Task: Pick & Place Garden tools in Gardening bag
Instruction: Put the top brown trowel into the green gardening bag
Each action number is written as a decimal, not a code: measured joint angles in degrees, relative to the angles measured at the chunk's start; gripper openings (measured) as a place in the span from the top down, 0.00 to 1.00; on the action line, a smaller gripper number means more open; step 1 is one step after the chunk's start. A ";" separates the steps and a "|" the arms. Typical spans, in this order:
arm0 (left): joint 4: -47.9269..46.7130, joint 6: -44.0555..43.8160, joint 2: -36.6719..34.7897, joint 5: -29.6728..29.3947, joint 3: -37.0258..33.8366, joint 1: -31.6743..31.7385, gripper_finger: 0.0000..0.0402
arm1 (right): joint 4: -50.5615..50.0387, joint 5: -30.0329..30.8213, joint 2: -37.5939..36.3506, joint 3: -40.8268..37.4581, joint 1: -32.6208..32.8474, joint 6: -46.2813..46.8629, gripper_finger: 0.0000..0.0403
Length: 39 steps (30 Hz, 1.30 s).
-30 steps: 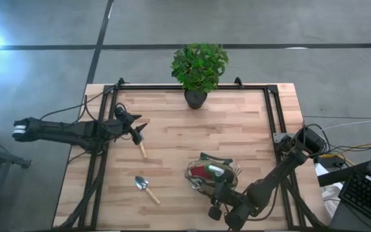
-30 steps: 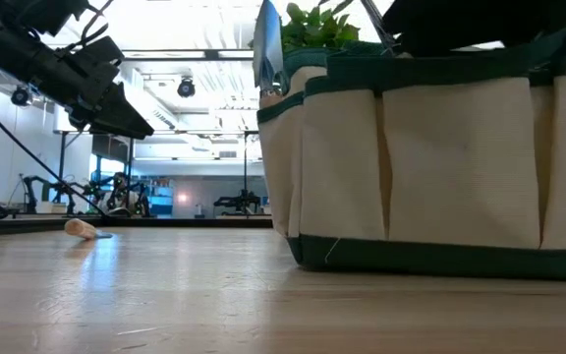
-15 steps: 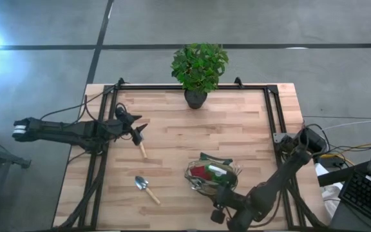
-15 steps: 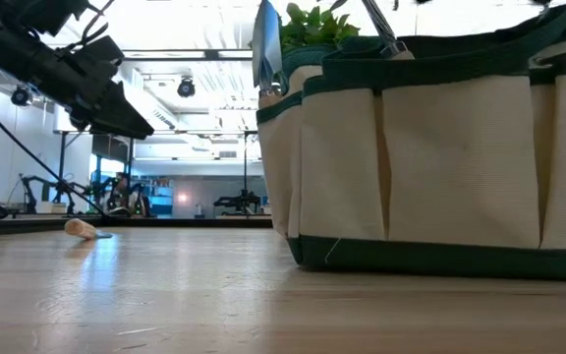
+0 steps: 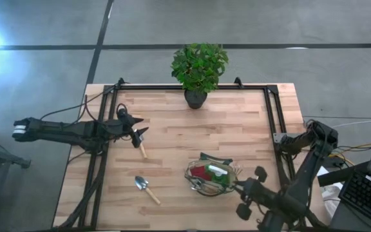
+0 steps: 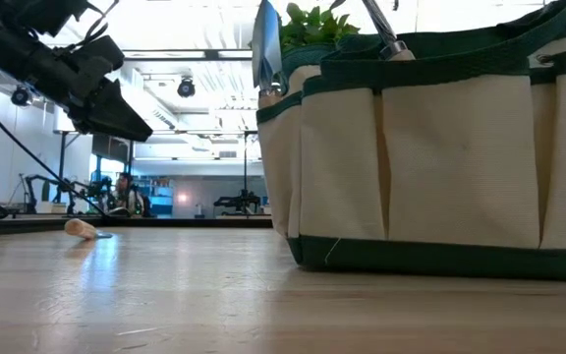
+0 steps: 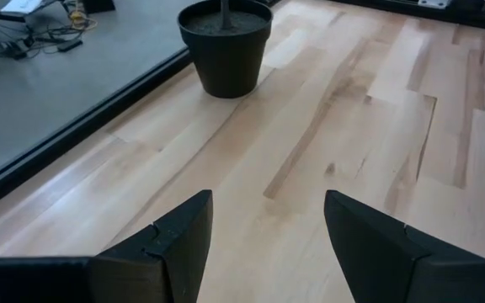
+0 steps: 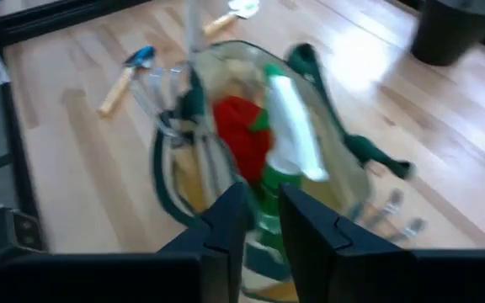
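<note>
The gardening bag (image 5: pixel 212 177) sits near the front of the desk (image 5: pixel 237 129), a bit to the right. Its mouth faces up, so tools can drop straight in. Inside it I can see a soft red thing (image 8: pixel 241 135) and a green spray bottle (image 8: pixel 286 143), and a silver tool (image 6: pixel 267 44) pokes up at its rim.

The right pincer (image 5: pixel 255 192) hangs just beside the bag, at the front right edge of the desk. Its two fingers are nearly together with only a thin gap, and nothing is in them.

Two tools are not yet in the bag. A small trowel (image 5: pixel 145 188) lies flat on the desk to the left of the bag, apart from it. Another tool with a light wooden handle (image 5: pixel 142 149) lies farther back on the left.

The left pincer (image 5: pixel 138 132) is just behind that handle, with its fingers spread wide and empty. I think it is ready to grab it.

The middle of the desk is bare wood, so there is good room to carry a tool across. The plant pot (image 5: pixel 195 98) stands at the back edge, well out of the way.
</note>
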 joint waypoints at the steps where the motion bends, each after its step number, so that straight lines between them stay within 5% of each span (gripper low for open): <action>1: -0.14 -0.01 -0.02 0.04 0.00 -0.02 0.42 | -1.50 -0.13 -0.22 -0.25 0.33 1.60 0.85; 12: -7.68 -13.79 0.03 0.34 2.34 -0.02 0.42 | -12.21 -7.46 -0.39 -1.74 0.13 12.84 0.98; 16: -16.08 -20.94 0.09 0.40 3.81 0.00 0.42 | -21.07 -16.53 -0.41 -3.47 0.14 24.93 0.98; 26: -29.56 -43.11 0.17 0.41 4.76 0.76 0.42 | -20.94 -33.04 -1.98 -13.42 0.16 39.22 0.98; 32: -37.75 -54.02 0.57 0.52 3.70 0.83 0.42 | -20.94 -35.36 -3.46 -16.65 0.14 40.82 0.98; 39: -36.07 -58.27 0.88 2.00 1.63 0.83 0.42 | -20.92 -34.73 -6.65 -19.23 0.13 40.30 0.98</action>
